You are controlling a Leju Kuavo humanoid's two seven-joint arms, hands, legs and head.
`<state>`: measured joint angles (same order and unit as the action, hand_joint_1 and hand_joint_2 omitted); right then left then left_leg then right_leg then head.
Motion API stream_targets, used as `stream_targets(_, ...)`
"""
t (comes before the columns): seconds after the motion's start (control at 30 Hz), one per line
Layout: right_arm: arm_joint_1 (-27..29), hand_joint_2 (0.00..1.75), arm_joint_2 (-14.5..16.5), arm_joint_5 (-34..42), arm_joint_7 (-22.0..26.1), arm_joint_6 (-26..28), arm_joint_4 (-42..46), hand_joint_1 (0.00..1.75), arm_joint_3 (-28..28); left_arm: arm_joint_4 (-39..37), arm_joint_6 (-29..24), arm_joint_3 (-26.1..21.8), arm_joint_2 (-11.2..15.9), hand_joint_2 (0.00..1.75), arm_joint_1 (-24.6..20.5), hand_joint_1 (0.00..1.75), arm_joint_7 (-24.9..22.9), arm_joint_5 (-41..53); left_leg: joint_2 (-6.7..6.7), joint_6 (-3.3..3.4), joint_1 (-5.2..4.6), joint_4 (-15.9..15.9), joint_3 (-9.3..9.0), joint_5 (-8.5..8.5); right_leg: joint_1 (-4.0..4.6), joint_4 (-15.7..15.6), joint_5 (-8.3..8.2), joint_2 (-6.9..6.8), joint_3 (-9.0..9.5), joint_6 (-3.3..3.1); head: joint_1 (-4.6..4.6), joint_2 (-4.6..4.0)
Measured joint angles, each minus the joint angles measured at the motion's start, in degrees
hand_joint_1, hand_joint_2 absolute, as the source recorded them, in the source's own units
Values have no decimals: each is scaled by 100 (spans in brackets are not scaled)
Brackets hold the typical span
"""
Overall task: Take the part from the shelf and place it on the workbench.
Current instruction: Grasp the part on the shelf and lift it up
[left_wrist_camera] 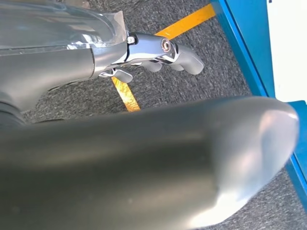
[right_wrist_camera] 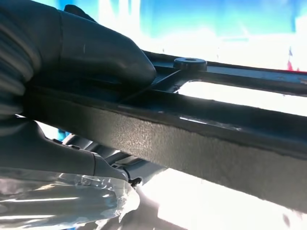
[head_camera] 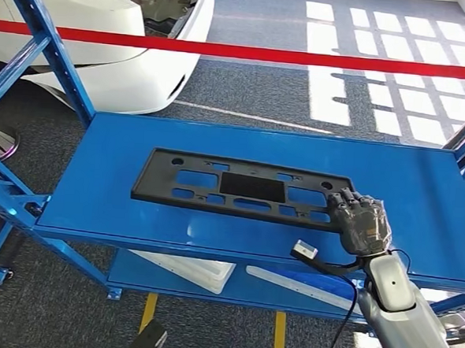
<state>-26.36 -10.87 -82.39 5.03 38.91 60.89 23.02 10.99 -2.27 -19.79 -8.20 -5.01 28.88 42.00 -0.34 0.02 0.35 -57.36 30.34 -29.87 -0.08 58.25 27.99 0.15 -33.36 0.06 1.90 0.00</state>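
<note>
The long flat black plastic panel with rectangular cut-outs lies on the glossy blue metal shelf top, running crosswise, and the right hand grasps its right end: in the right wrist view the thick grey thumb lies on one side of the panel's rim while the fingers lie on the other, so the edge is pinched between them. The step in hand looks like securing this grip before lifting. To do it well, I would judge that the hand should close firmly across the rim instead of only at the corner, then raise that end slowly and level, since a long thin part held at one end will likely sag and swing, and its far end may drag on the shelf. The left hand hangs low over grey carpet and a yellow floor stripe, holding nothing; whether its fingers are spread or curled is hard to tell from this angle. The workbench cannot be picked out here. The shelf beneath is partly hidden, showing only a white tray-like piece and a long white strip. Glare washes out the background of the right wrist view.
</note>
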Motion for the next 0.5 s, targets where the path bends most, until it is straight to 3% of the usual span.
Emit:
stream_targets(0.23, 1411, 175, 620, -630, 306, 86, 2782, 175, -90, 0, -81, -145, -46, 0, 28, 0, 54, 27, -3, -1, 13, 4, 31, -2, 13, 0, 8, -6, -28, -6, 2, 0)
stream_targets(0.5, 1932, 175, 787, -771, 125, 85, 4173, 175, 24, 0, -133, -267, -62, 0, 25, 0, 63, 63, 0, -1, 3, 2, 28, -1, 9, 0, 4, -2, -23, -4, -1, 0)
